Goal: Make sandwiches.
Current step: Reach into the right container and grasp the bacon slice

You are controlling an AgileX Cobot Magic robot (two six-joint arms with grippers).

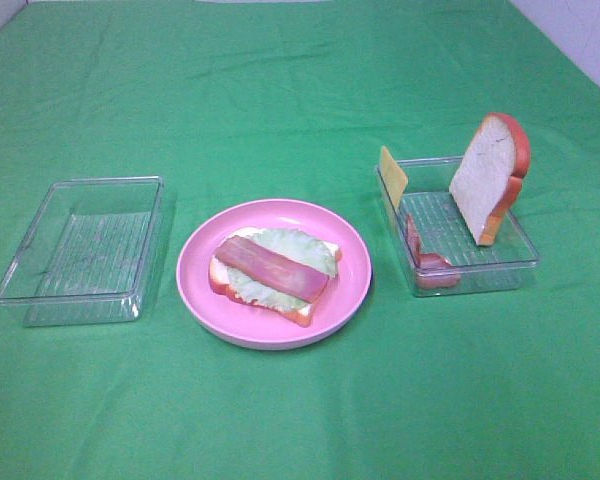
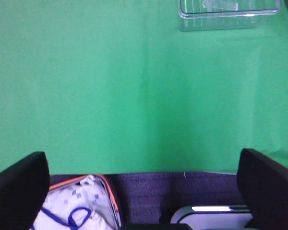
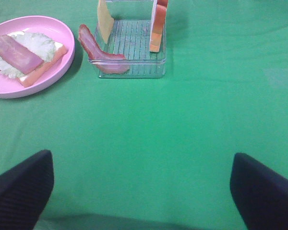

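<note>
Open-faced sandwich (image 1: 273, 268) is sat on the pink plate (image 1: 195, 275), mid green cloth (image 1: 300, 420): bottom bread slice (image 1: 305, 312), lettuce leaf (image 1: 302, 246) on it, bacon strip (image 1: 270, 267) laid across the top. The right tray (image 1: 480, 272), clear plastic, is placed just right of the plate; second bread slice (image 1: 485, 175) is stood upright in it toward the far right, cheese square (image 1: 392, 175) is leaned at the far-left corner, second bacon strip (image 1: 425, 262) is curled at the near-left corner, inside or over the wall cannot be told. The left tray (image 1: 25, 240) is set left of the plate, apart from it. Left gripper (image 2: 141, 158) is spread wide, nothing gripped, at the near cloth edge, well apart from the trays. Right gripper (image 3: 141, 158) is spread wide too, nothing gripped, over bare cloth near of plate and right tray
</note>
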